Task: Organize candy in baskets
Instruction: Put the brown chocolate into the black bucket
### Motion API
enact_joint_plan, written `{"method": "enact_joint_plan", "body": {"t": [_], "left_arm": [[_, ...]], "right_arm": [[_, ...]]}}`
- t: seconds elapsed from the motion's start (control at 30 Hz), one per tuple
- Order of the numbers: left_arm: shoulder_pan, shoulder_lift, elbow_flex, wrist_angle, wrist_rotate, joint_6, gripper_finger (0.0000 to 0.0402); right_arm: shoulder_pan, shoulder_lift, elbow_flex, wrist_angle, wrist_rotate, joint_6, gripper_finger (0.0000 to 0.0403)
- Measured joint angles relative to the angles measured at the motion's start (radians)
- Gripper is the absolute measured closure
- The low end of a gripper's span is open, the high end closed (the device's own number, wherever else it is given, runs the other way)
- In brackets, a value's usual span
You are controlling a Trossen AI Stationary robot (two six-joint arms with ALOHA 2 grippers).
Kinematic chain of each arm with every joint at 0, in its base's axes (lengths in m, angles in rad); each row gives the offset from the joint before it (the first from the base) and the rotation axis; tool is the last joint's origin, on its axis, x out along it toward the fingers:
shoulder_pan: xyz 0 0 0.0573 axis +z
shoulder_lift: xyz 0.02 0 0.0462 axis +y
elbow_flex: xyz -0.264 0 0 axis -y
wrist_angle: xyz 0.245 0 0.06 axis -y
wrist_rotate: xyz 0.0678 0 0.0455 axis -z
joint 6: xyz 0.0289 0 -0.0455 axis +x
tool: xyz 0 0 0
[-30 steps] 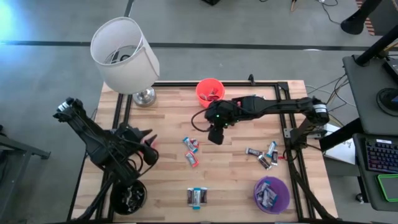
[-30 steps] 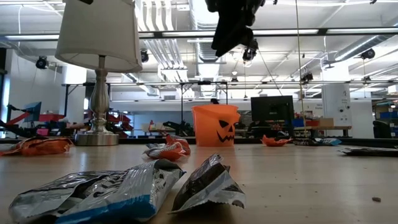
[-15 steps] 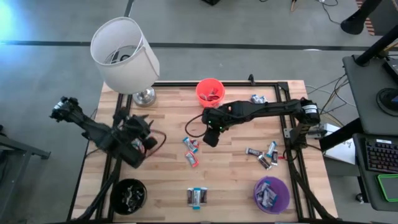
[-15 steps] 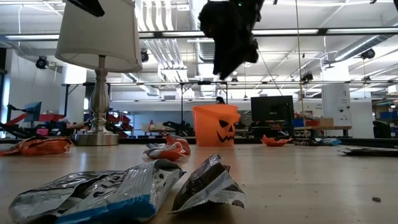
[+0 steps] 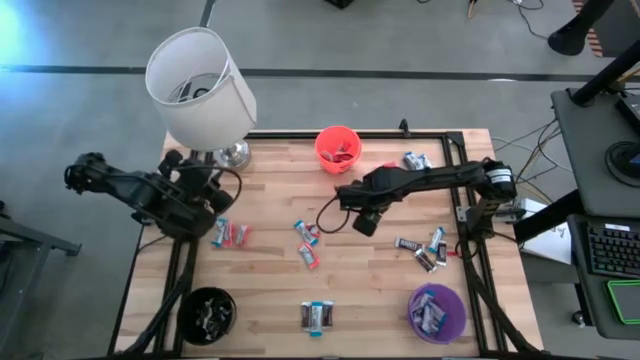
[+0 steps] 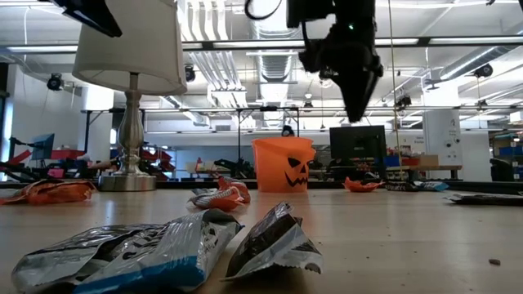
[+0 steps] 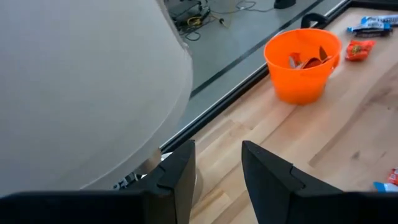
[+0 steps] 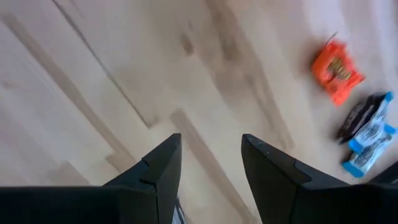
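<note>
Three baskets: orange bucket (image 5: 338, 148) at the table's (image 5: 270, 300) far edge, black (image 5: 208, 314) and purple (image 5: 436, 310) near. Candies lie scattered between. My left gripper (image 7: 217, 171) and right gripper (image 8: 210, 163) both gape, empty.

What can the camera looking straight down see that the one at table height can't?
Only the high view shows the purple basket, the black basket, and what lies inside them. Only the low view shows the pumpkin face on the orange basket and the room behind. Both show the orange basket, the white lamp, scattered candy and the right gripper, empty above the table.
</note>
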Motion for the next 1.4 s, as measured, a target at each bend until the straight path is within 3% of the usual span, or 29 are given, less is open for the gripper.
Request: {"method": "enact_joint_plan", "body": {"t": [0.23,0.57,0.83,1.0,1.4], "left_arm": [[0.000,-0.044,-0.006,0.000,-0.011,0.060,0.0288],[0.000,-0.048,-0.006,0.000,-0.017,0.107,0.0288],[0.000,-0.048,-0.006,0.010,-0.067,0.100,0.0288],[0.000,-0.047,-0.006,0.040,-0.067,0.074,0.0288],[0.000,-0.041,-0.006,0.113,-0.067,0.068,0.0288]], "right_arm": [[0.017,-0.033,-0.154,0.011,-0.042,0.003,0.0243],[0.042,-0.225,-0.412,0.230,-0.259,-0.026,0.0243],[0.042,-0.423,-0.603,0.310,-0.294,-0.034,0.0243],[0.046,-0.517,-0.703,0.359,-0.369,-0.077,0.0243],[0.048,-0.541,-0.877,0.457,-0.369,-0.241,0.0243]]}}
